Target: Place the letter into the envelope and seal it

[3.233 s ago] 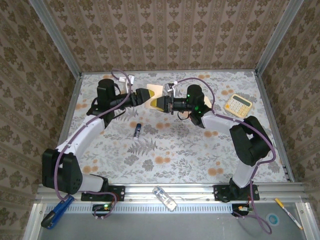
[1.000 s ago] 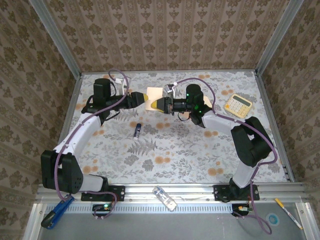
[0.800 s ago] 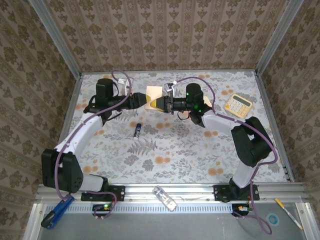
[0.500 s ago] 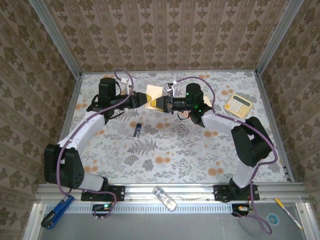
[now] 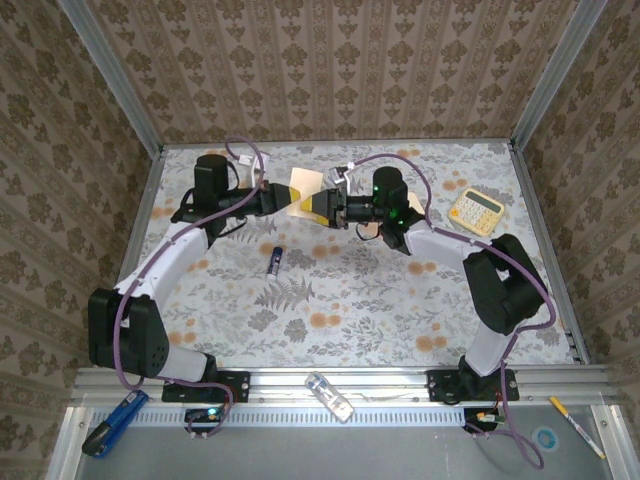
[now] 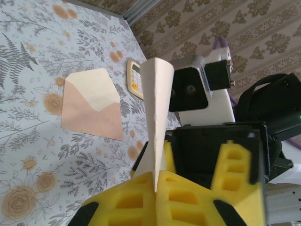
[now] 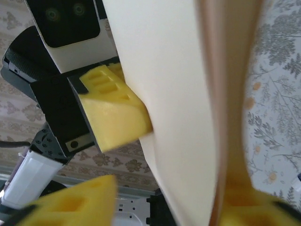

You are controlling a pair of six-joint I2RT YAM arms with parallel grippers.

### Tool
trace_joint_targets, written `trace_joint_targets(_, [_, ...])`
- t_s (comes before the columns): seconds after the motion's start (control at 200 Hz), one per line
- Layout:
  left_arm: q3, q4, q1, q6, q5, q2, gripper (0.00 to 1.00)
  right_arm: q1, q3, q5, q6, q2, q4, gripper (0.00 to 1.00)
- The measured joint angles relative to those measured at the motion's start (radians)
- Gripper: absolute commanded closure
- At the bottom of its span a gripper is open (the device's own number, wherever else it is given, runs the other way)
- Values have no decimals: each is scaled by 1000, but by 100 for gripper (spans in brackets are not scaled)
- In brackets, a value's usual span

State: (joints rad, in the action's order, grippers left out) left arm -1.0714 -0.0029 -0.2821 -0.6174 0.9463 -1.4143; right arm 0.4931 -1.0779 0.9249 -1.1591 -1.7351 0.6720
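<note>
The letter [image 5: 303, 188], a pale peach sheet, is held up above the table at the back middle between both grippers. My left gripper [image 5: 288, 199] is shut on its near edge; in the left wrist view the letter [image 6: 156, 113] stands edge-on out of the closed yellow pads [image 6: 188, 197]. My right gripper [image 5: 319, 207] is open, its fingers apart on either side of the sheet [image 7: 174, 94], which lies close to the right-hand finger [image 7: 244, 202]. The salmon envelope [image 6: 91, 108] lies flat on the table with its cream flap open, partly under the right arm.
A yellow calculator [image 5: 475, 211] lies at the back right. A small blue tube [image 5: 274, 260] lies left of centre. On the front rail are a clear item [image 5: 330, 397], a pen [image 5: 577, 427] and a blue tool [image 5: 110, 425]. Walls enclose the table.
My left gripper moved in and shut on the letter. My right gripper, which was shut on the sheet, has opened its jaws.
</note>
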Motion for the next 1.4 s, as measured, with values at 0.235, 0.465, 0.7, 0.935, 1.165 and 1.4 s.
trace_joint_targets(0.235, [12, 121, 16, -89, 13, 4, 100, -71, 54, -1, 140, 111, -159, 21])
trace_joint_targets(0.465, [50, 281, 5, -206, 35, 5, 100, -80, 61, 31, 196, 134, -138, 21])
trace_joint_targets(0.7, [70, 353, -29, -265, 37, 5, 100, -80, 61, 50, 182, 101, -22, 22])
trace_joint_targets(0.935, [85, 415, -39, -311, 37, 5, 100, -80, 60, 56, 135, 61, 69, 30])
trace_joint_targets(1.165, [96, 469, -51, -343, 36, 0, 100, -80, 51, 60, 87, 49, 158, 58])
trace_joint_targets(1.4, [100, 483, -53, -356, 27, -6, 100, -80, 46, 71, 36, 21, 222, 100])
